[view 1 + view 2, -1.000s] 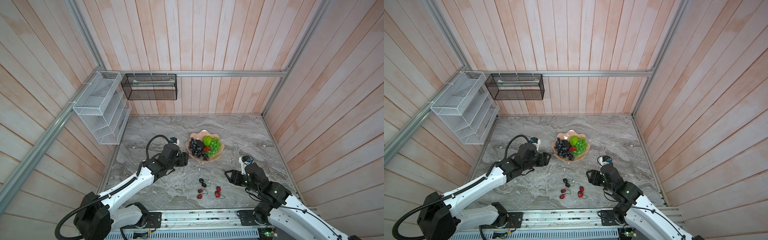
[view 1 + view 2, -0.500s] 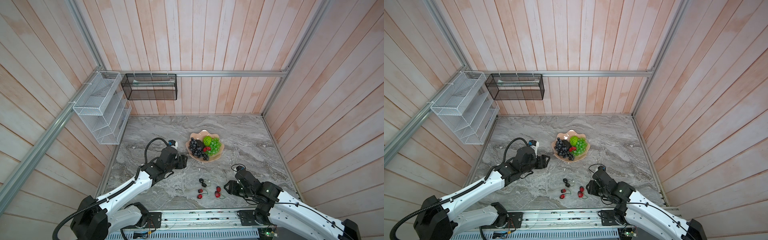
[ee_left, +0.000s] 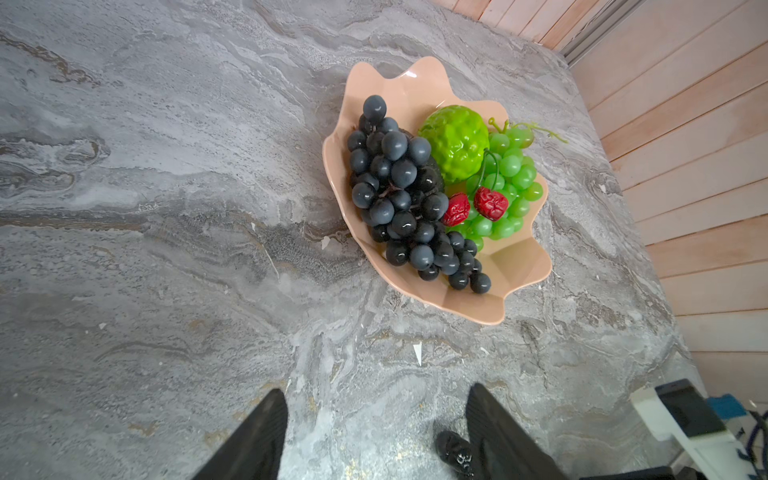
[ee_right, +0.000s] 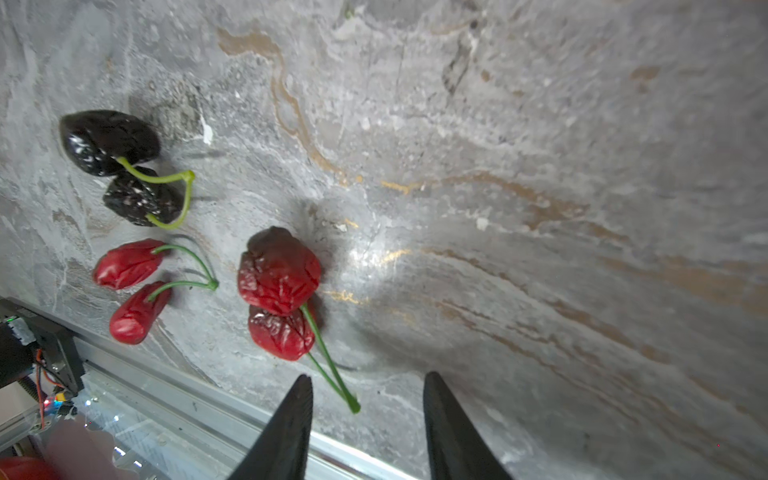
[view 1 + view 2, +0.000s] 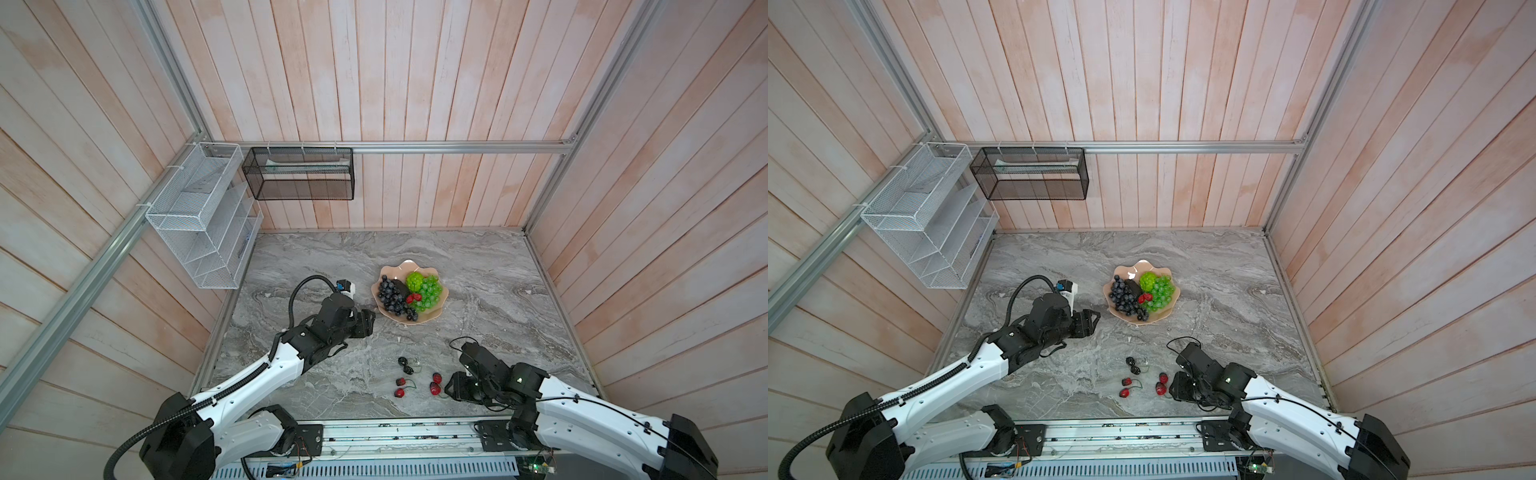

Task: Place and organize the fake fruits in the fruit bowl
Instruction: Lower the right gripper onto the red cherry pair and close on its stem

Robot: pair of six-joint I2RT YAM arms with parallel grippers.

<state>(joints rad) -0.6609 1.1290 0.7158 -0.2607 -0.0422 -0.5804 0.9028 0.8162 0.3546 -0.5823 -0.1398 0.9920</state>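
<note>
Right tool (image 4: 368,376) nearer cherries (image 4: 278,270); avocado (image 5: 400,286) half-hidden.

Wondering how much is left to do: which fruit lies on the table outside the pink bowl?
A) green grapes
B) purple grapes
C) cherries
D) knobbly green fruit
C: three stemmed pairs of cherries lie on the table; the other three choices sit in the bowl.

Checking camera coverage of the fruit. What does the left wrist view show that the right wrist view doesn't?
Only the left wrist view: the fruit bowl holding the dark grape bunch, knobbly green fruit, green grape bunch and a red cherry pair, plus the open left gripper. Only the right wrist view: the bright red pair and darker red pair, with the right gripper, jaws apart, astride a stem tip. Both: the grey marble tabletop and, probably, one berry of the black cherry pair.
</note>
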